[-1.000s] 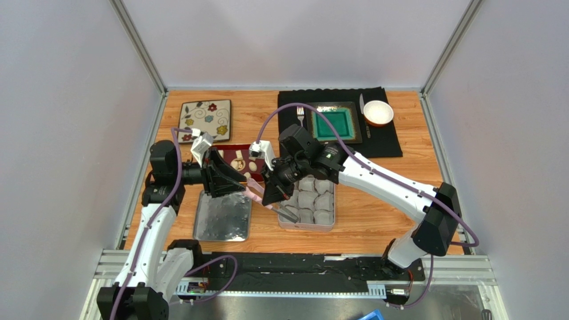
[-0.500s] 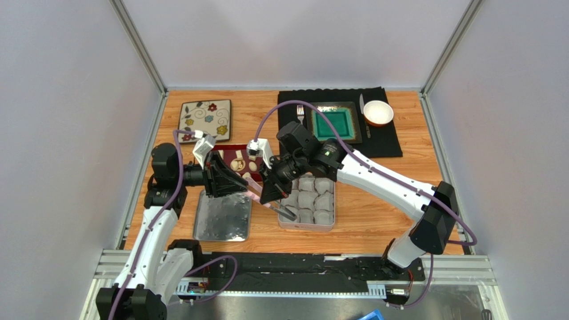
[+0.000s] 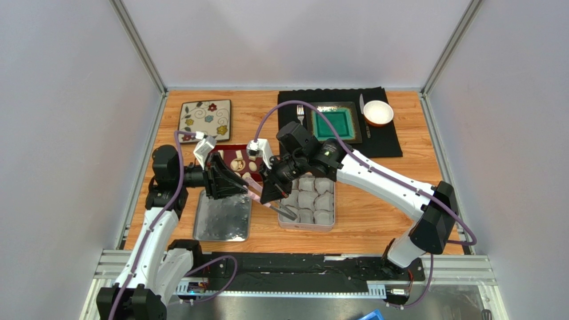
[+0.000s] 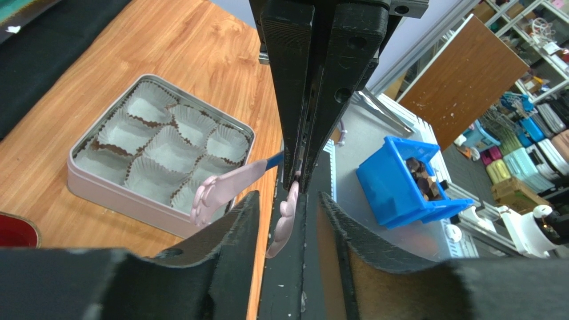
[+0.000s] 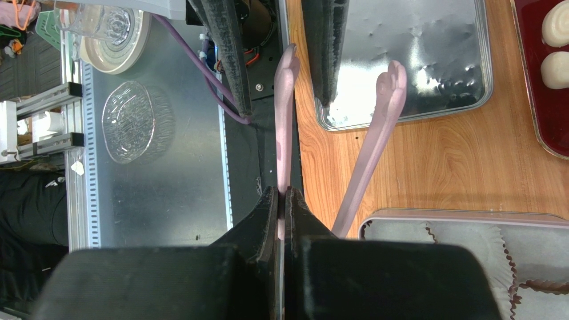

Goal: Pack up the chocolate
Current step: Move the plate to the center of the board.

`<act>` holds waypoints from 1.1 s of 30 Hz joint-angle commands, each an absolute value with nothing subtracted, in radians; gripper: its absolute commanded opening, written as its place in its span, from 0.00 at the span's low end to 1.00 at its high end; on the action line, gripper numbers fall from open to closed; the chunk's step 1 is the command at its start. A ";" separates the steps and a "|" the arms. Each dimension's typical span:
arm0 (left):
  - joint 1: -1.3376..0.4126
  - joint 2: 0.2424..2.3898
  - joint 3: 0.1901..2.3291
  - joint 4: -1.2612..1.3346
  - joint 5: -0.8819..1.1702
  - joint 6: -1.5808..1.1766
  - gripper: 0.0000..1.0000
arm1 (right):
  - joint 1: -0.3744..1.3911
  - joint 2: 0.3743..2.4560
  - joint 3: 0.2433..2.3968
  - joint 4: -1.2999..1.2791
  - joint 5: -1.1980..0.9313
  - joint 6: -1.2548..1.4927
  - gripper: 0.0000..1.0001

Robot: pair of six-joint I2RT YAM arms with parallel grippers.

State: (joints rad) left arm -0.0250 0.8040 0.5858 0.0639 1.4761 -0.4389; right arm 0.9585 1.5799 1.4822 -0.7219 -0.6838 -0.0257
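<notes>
The right gripper [image 5: 282, 197] clamps one arm of the pink plastic tongs [image 5: 369, 147]. The left gripper [image 4: 287, 200] straddles that arm, jaws apart. Centre the arm before closing.

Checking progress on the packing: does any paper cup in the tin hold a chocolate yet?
No, every paper cup visible in the tin is empty in the left wrist view.

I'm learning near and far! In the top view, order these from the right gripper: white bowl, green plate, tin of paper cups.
From the right gripper:
1. Tin of paper cups, right beside it.
2. Green plate, behind, on the black mat.
3. White bowl, the mat's far right.
</notes>
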 commanded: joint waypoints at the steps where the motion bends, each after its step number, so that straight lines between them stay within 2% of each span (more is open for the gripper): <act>1: -0.031 0.788 0.583 0.107 1.766 -0.445 0.29 | 0.953 1.554 1.536 -0.718 -0.692 -0.048 0.00; 4: -0.037 0.790 0.581 0.113 1.766 -0.445 0.13 | 0.951 1.554 1.543 -0.719 -0.696 -0.049 0.00; 6: -0.038 0.790 0.581 0.115 1.767 -0.446 0.09 | 0.950 1.552 1.546 -0.721 -0.695 -0.051 0.00; 11: -0.038 0.787 0.578 0.112 1.766 -0.454 0.13 | 0.942 1.548 1.560 -0.726 -0.684 -0.058 0.00; 14: -0.038 0.787 0.577 0.109 1.766 -0.448 0.00 | 0.939 1.549 1.563 -0.719 -0.673 -0.057 0.00; 18: -0.038 0.790 0.587 0.097 1.764 -0.440 0.00 | 0.933 1.539 1.549 -0.677 -0.632 -0.035 0.00; 23: -0.038 0.822 0.675 -0.168 1.700 -0.240 0.00 | 0.910 1.485 1.513 -0.592 -0.588 0.020 0.01; 25: -0.038 0.844 0.704 -0.224 1.662 -0.203 0.00 | 0.900 1.462 1.502 -0.572 -0.559 0.026 0.03; 26: -0.038 0.859 0.712 -0.224 1.651 -0.204 0.00 | 0.897 1.450 1.490 -0.557 -0.517 0.032 0.10; 31: -0.037 0.902 0.772 -0.222 1.577 -0.238 0.00 | 0.855 1.321 1.390 -0.476 -0.413 0.070 0.26; 33: -0.037 0.908 0.772 -0.143 1.545 -0.315 0.00 | 0.828 1.284 1.333 -0.420 -0.407 0.113 0.34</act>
